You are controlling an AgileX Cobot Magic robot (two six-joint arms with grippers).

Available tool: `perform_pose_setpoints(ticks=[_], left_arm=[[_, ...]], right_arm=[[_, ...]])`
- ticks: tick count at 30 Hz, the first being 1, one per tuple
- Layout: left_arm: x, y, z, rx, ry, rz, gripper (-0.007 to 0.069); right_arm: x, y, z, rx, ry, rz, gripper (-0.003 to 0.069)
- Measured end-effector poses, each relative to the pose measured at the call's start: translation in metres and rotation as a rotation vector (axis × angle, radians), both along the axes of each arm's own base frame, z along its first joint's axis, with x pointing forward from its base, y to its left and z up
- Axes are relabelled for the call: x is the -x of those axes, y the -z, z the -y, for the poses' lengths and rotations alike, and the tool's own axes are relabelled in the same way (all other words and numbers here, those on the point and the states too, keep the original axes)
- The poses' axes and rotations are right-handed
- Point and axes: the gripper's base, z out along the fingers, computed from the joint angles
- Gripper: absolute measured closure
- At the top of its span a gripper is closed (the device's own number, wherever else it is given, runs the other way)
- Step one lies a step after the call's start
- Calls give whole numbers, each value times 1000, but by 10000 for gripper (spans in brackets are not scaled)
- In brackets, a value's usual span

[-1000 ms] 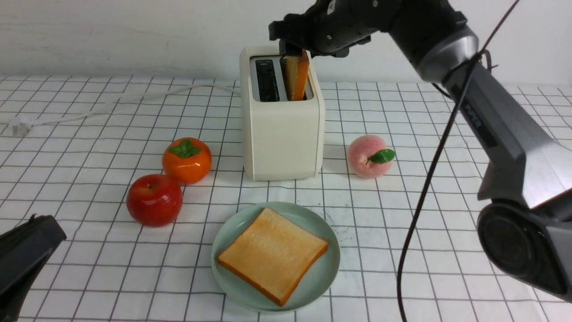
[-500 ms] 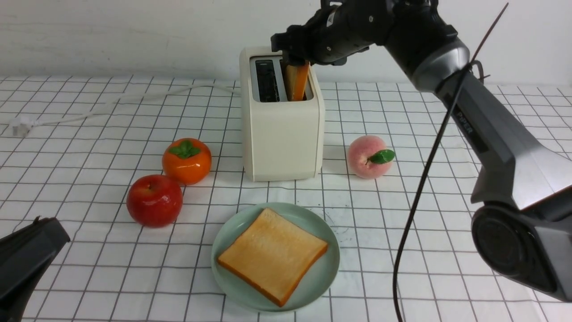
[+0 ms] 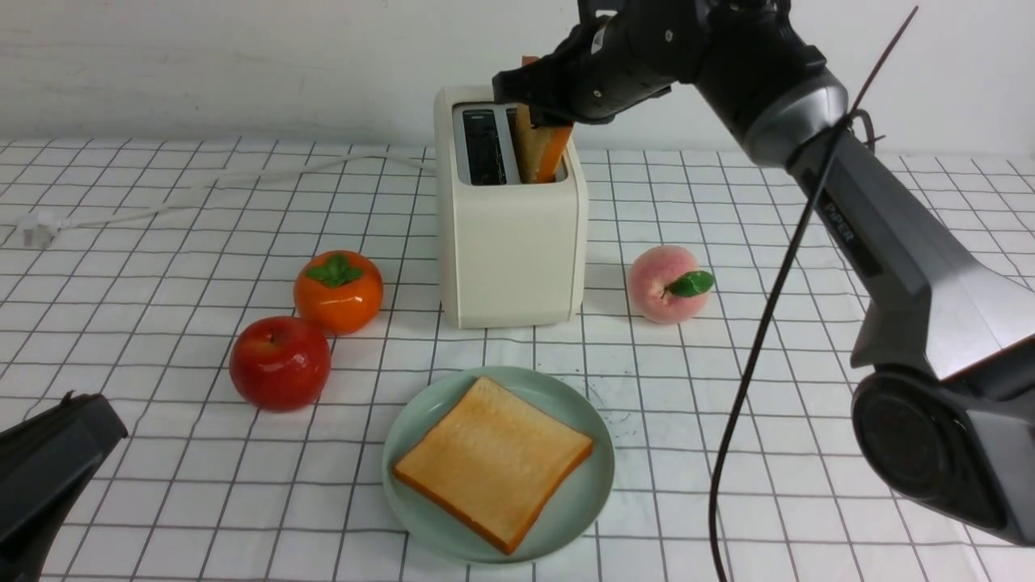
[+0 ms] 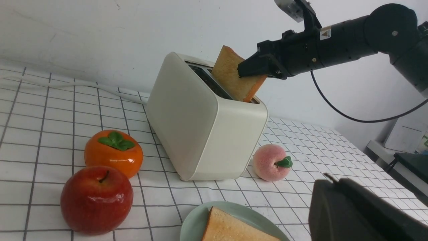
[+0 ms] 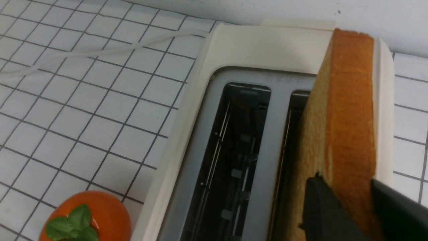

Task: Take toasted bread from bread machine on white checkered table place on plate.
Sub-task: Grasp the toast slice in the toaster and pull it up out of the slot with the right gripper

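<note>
While the right gripper (image 3: pixel 543 109) is clamped on the upright slice (image 3: pixel 543 153), one finger on each face near its top, that slice stands tilted in the toaster (image 3: pixel 509 242), in the slot on the right, with its lower part down inside. The other slot (image 3: pixel 483 145) shows only bare wire guides. The toaster stands mid-table (image 3: pixel 162 485), toward the far edge. Its white cord (image 3: pixel 242 179) trails off toward the left edge and ends in a plug (image 3: pixel 36 229).

A peach (image 3: pixel 667 284) lies just beside the toaster on the right. A persimmon (image 3: pixel 338 289) sits on the left, with a red apple (image 3: pixel 280 362) close against it on the side of the near edge; whether the two touch I cannot tell. Between the toaster and the near edge is the plate (image 3: pixel 589 495), near the toaster but apart from it. The flat slice (image 3: pixel 493 461) lies on it and covers most of its middle, one corner turned toward the toaster.

The right arm rises from the near right corner and slants up toward the far edge. It bends high over the table and runs leftward, about level, to the toaster's top. A black cable (image 3: pixel 768 339) hangs from it down past the near edge. The left gripper (image 3: pixel 73 412) is held high at the near left corner, fingers together and holding nothing, well apart from the apple.
</note>
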Motion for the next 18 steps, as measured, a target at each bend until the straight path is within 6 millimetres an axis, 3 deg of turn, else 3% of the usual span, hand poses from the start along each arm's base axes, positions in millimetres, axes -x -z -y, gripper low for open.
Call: perform_pose_setpoints(ticks=[6, 9, 10, 11, 13, 18], left_arm=[[0, 0, 0, 0, 0, 0, 629], [0, 0, 0, 0, 0, 0, 626], [0, 0, 0, 0, 0, 0, 626], [0, 0, 0, 0, 0, 0, 626], [0, 0, 0, 0, 0, 0, 626], [0, 0, 1, -1, 6, -2, 626]], right_arm=[[11, -25, 5, -6, -3, 18, 540], [38, -74, 16, -8, -35, 60, 540], [38, -74, 16, -8, -35, 60, 540], [54, -95, 20, -2, -78, 63, 540], [74, -116, 26, 14, -126, 56, 540], [108, -155, 38, 26, -184, 102, 540]])
